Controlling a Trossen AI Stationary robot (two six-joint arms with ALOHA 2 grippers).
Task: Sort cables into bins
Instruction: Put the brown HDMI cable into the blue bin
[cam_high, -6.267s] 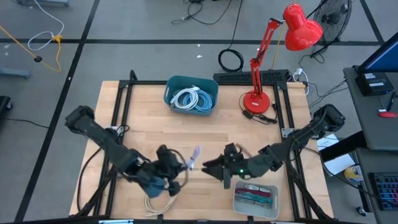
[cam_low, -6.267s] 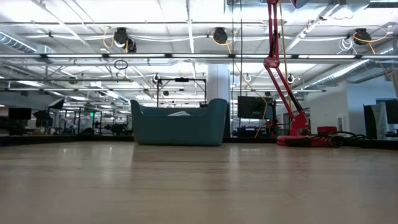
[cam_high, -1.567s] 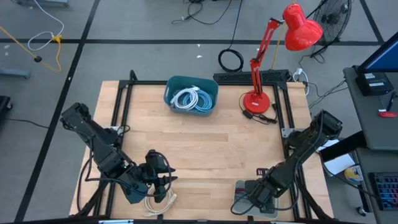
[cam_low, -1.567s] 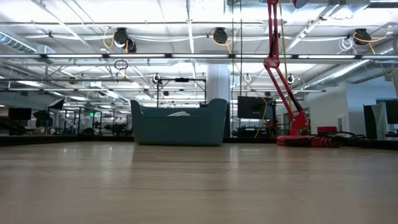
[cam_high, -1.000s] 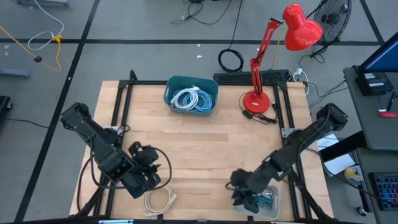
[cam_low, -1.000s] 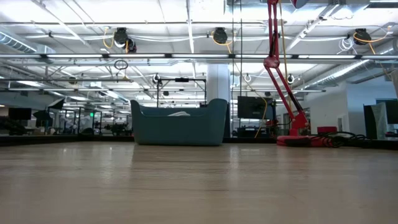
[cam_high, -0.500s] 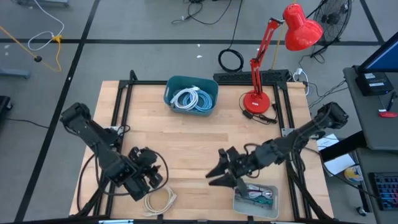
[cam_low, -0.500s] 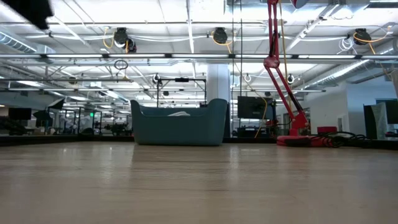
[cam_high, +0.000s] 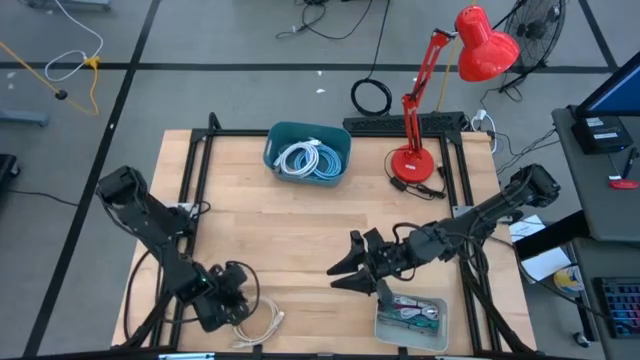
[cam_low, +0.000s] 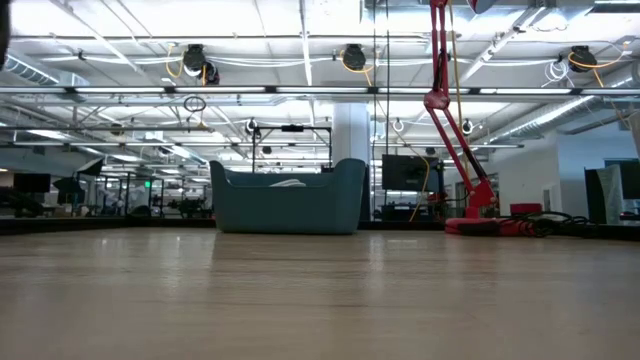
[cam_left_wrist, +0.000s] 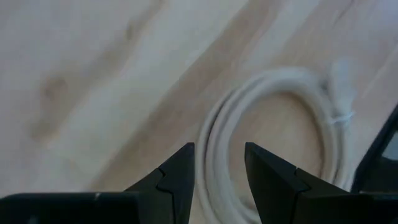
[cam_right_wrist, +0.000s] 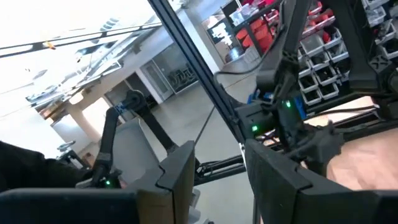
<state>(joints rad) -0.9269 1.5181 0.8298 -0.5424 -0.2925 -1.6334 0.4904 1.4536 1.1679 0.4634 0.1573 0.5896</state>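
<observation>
High view first: the left gripper (cam_high: 238, 303) sits low at the table's near-left corner, directly over a beige coil of cable (cam_high: 257, 325), and its dark body hides part of the loop, so contact cannot be judged from above. The right gripper (cam_high: 343, 273) hangs over bare wood near the middle of the table (cam_high: 300, 215), fingers spread and nothing between them. Beside it, at the near edge, the pale grey tray (cam_high: 411, 322) holds short maroon, teal and grey pieces — too small to tell one from another. At the far side the dark teal tub (cam_high: 308, 152) holds coils of white and light blue cable (cam_high: 309, 160), next to a red lamp (cam_high: 440, 95).

Low view: only the tub's wall and the lamp's arm and base show; neither gripper appears, and the near-edge things are out of frame.

Left wrist view: the fingers (cam_left_wrist: 175, 177) stand parted and empty just above the beige coil, one side of the loop lying between them — its far edge is cut off by a dark bar.

Right wrist view: parted, empty fingers (cam_right_wrist: 177, 165) point out toward the room, with the other arm blurred beyond.
</observation>
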